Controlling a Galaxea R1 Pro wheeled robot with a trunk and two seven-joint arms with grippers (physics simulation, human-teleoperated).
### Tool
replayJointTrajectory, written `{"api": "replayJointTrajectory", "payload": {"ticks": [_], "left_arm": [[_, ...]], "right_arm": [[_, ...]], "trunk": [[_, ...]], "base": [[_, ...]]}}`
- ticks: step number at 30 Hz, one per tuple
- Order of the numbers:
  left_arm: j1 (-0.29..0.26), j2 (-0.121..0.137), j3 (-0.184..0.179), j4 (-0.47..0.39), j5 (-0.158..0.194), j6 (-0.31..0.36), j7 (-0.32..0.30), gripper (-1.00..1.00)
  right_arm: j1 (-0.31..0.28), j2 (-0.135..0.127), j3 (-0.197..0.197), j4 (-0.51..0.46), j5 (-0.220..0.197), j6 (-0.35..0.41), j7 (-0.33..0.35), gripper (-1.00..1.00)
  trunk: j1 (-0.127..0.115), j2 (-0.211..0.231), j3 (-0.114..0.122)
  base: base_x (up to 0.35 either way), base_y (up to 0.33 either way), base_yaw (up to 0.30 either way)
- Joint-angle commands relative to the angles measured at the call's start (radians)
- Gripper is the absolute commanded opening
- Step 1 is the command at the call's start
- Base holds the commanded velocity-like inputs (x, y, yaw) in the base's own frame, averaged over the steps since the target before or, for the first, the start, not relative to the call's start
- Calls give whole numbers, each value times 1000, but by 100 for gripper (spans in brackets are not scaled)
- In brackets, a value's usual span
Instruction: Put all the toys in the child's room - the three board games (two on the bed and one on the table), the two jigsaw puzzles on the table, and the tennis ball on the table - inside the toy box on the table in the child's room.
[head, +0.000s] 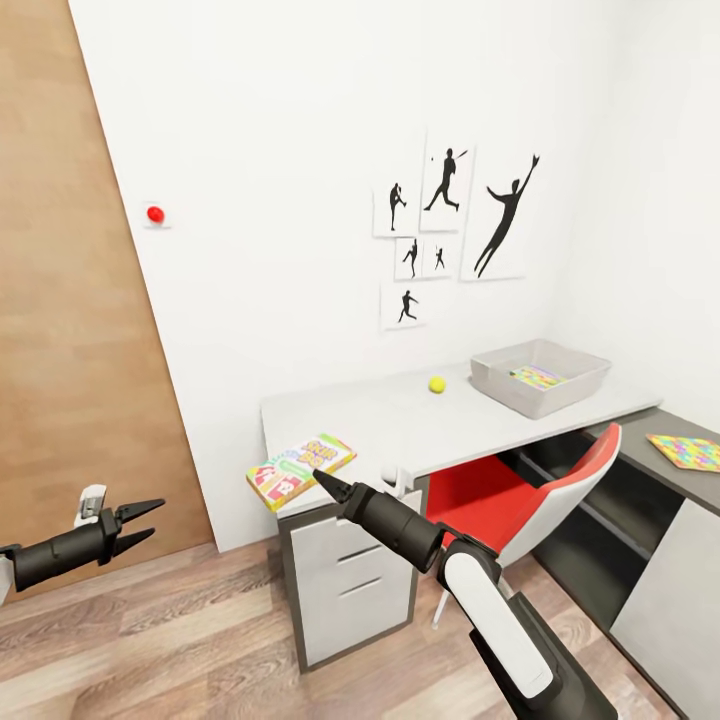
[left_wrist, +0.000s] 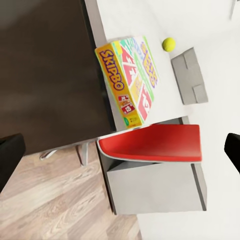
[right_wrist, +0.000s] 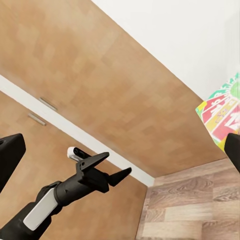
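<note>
The SKIP-BO box (head: 300, 470) lies flat at the near corner of the desk (head: 400, 420), one end jutting a little past the edge. The ball (head: 437, 384) sits further along the bare top, well apart from the box, and the toy box (head: 540, 376) stands at the far end with one puzzle (head: 535, 377) already inside. A second puzzle (head: 687, 452) rests on the lower dark cabinet (head: 650, 470) to the side. A red chair (head: 530, 490) is tucked under the desk between the two.

The right claw (head: 325, 480) hangs just in front of the game's near edge, seemingly not touching it; in the head view its fingers look drawn together to a point, yet its own camera shows a dark finger at each side, so I cannot tell how wide it stands. The left claw (head: 145, 525) is released, fingers spread and holding nothing, low and well away from the desk.

The game is probably a light, stiff card box with a slick printed face; too broad to span flat, so the overhanging end looks the best place to pinch, top and bottom. A weak grip there may let it swivel or slide. The ball will likely roll if nudged
</note>
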Motion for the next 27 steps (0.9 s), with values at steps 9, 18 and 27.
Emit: {"api": "replayJointTrajectory", "payload": {"ticks": [9,18,27], "left_arm": [[-1,4,4,0,3,27,-10,100],[-1,9,20,5,6,93,-11,100],[-1,6,79,9,4,92,-4,100]], "right_arm": [[-1,-1,0,-2,-4,0,1,100],[-1,0,0,-4,-4,-1,1,100],[-1,1,1,-4,-4,-1,1,100]], "trunk": [[35,-64,-29],[69,-127,-55],[104,-190,-83]], "base": [[0,0,-6],[0,0,-38],[0,0,-1]]}}
